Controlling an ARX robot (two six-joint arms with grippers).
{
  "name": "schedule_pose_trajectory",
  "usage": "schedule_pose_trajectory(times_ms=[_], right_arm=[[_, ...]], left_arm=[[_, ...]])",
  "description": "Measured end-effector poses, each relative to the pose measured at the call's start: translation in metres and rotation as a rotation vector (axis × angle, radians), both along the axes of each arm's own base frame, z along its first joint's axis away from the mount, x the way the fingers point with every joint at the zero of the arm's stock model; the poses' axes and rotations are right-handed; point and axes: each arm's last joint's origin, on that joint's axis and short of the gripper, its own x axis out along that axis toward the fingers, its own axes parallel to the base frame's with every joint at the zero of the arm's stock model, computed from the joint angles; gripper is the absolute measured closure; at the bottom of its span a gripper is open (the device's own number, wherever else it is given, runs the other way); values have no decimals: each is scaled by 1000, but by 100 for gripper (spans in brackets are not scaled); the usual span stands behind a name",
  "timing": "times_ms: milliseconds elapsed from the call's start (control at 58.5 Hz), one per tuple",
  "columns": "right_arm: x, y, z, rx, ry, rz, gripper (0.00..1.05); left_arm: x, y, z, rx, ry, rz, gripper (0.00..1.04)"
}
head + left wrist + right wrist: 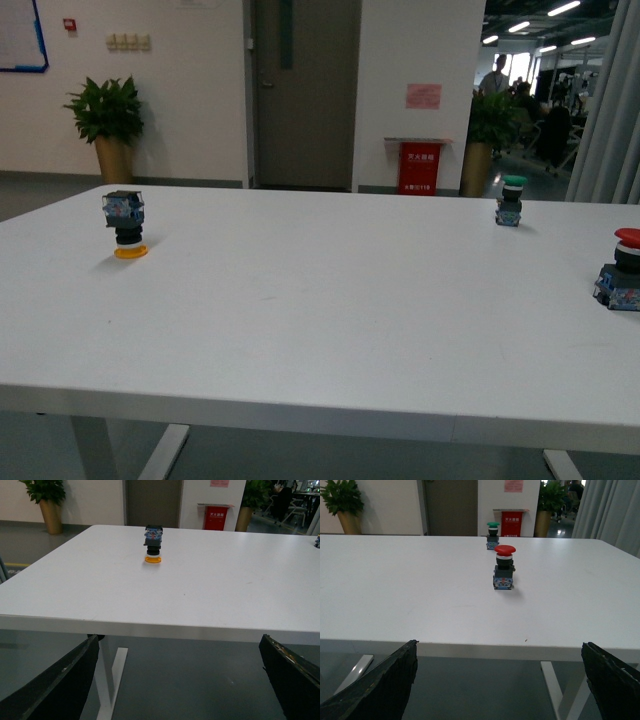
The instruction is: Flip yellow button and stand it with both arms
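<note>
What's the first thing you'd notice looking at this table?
The yellow button on the left of the white table stands upside down, resting on its cap with the blocky base up. Over on the right, a green button and a red button stand the right way, caps on top.

Left fingers spread wide apart, right fingers equally wide apart

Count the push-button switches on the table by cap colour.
Yellow-capped switch: 1 (resting cap down)
Green-capped switch: 1 (cap up)
Red-capped switch: 1 (cap up)
Total: 3
</note>
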Motion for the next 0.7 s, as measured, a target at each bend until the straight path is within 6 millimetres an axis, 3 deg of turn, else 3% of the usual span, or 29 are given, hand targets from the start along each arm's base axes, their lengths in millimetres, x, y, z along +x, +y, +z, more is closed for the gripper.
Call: schedule_pose_trajectory(times_ms=[701], right_arm=[[0, 0, 0, 0, 0, 0, 7]], left_arm=[[1, -1, -1, 7, 50, 16, 6]])
